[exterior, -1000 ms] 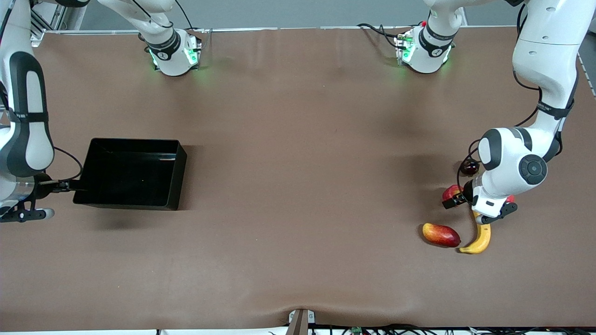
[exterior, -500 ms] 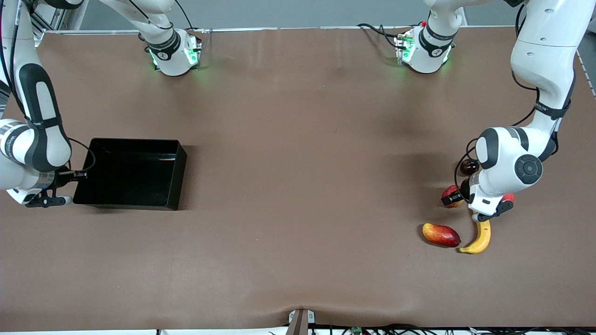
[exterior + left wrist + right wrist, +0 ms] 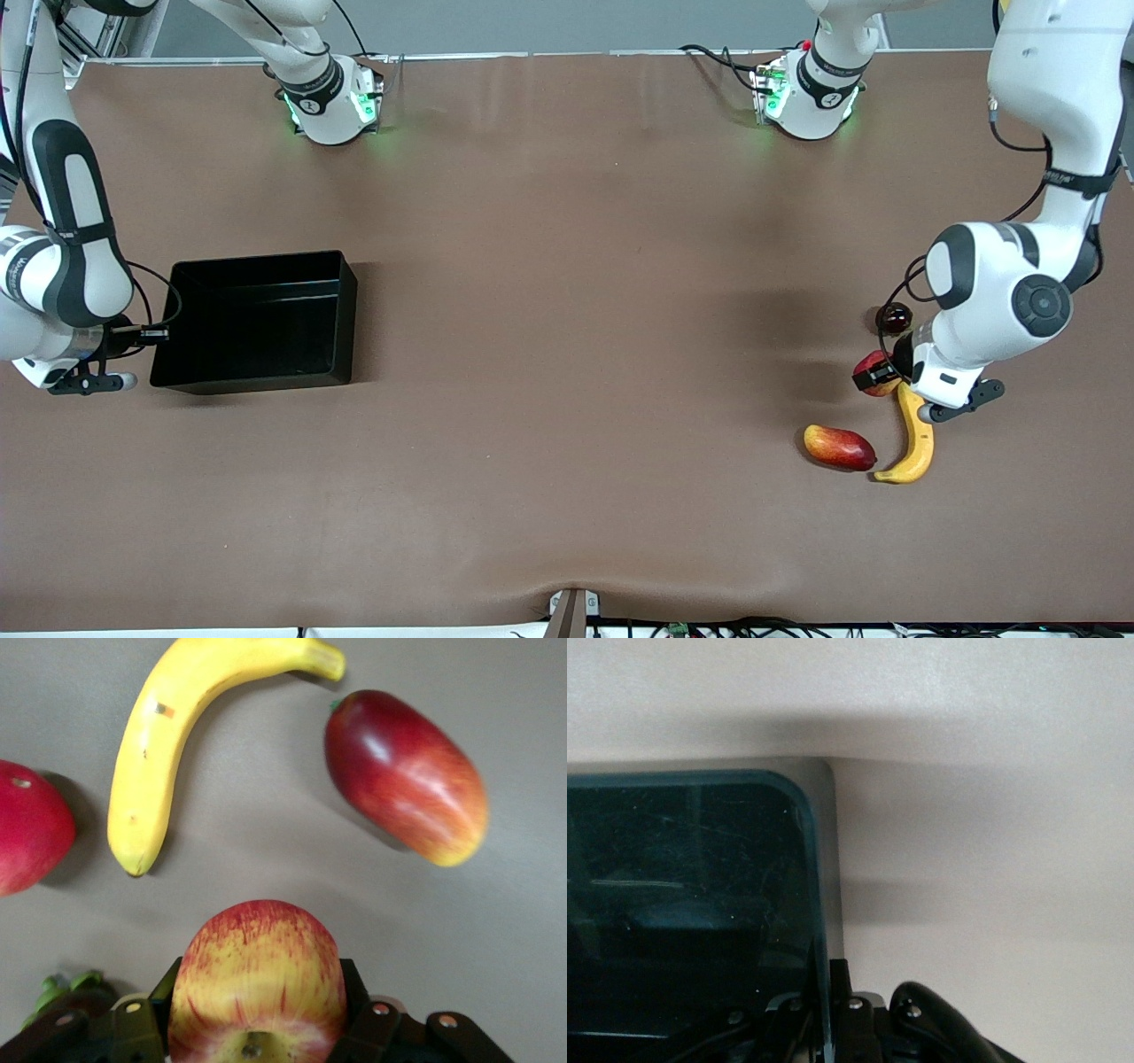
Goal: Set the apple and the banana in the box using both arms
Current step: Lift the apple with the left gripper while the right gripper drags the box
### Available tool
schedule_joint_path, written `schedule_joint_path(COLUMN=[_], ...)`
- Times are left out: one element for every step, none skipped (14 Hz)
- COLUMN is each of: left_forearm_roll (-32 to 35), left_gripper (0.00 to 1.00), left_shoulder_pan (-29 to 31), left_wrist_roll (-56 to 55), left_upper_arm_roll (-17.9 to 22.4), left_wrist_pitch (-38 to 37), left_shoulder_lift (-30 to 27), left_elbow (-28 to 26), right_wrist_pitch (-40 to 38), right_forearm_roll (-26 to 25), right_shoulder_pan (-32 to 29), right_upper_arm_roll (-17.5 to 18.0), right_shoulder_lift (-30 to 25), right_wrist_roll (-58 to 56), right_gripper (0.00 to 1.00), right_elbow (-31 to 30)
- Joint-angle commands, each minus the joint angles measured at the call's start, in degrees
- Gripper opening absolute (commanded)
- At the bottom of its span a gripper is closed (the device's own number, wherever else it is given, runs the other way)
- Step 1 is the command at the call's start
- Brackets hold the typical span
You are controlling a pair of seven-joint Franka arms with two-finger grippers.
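I have the left gripper (image 3: 257,1028) clamped across the apple's (image 3: 257,979) firm, smooth sides, just off the table above the banana (image 3: 912,439) and mango (image 3: 839,447) at the left arm's end. The right gripper (image 3: 819,1010) pinches the black box's (image 3: 257,323) thin, stiff wall. I judge the banana softer, best grasped mid-curve.
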Motion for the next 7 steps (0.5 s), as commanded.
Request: schedule_joint_path(left_forearm_roll=[-0.2, -0.2, -0.2, -0.2, -0.2, -0.2, -0.2], left_gripper=[0.0, 0.0, 0.0, 0.0, 0.0, 0.0, 0.0], left_shoulder_pan=[-0.2, -0.2, -0.3, -0.3, -0.3, -0.3, -0.3], left_wrist_roll=[-2.9, -3.9, -5.4, -7.1, -8.8, -10.6, -12.5], left_upper_arm_roll=[-1.8, -2.7, -3.0, -4.1, -5.0, -5.9, -6.9], left_wrist_pitch=[-6.3, -8.1, -9.7, -11.1, -12.7, -14.0, -15.2], left_shoulder_lift=[-2.7, -3.0, -3.1, -3.2, -3.1, -3.1, -3.1], left_elbow=[2.1, 3.2, 4.3, 5.5, 6.7, 7.9, 8.9], right_wrist_pitch=[-5.1, -8.4, -11.7, -14.5, -17.6, -20.2, -22.0], right_forearm_roll=[0.9, 1.0, 1.0, 2.0, 4.3, 5.1, 5.1], right_shoulder_pan=[0.2, 0.8, 1.3, 1.7, 2.5, 3.8, 5.3], right_upper_arm_roll=[1.0, 1.4, 1.7, 2.0, 2.1, 2.1, 2.2], right_shoulder_lift=[-2.4, -2.5, -2.5, -2.4, -2.6, -2.8, -3.3], right_wrist_roll=[-1.2, -0.8, -0.5, 0.1, 1.5, 4.1, 7.2], right_gripper=[0.0, 0.0, 0.0, 0.0, 0.0, 0.0, 0.0], right_elbow=[2.6, 5.4, 8.5, 10.9, 12.9, 14.3, 14.7])
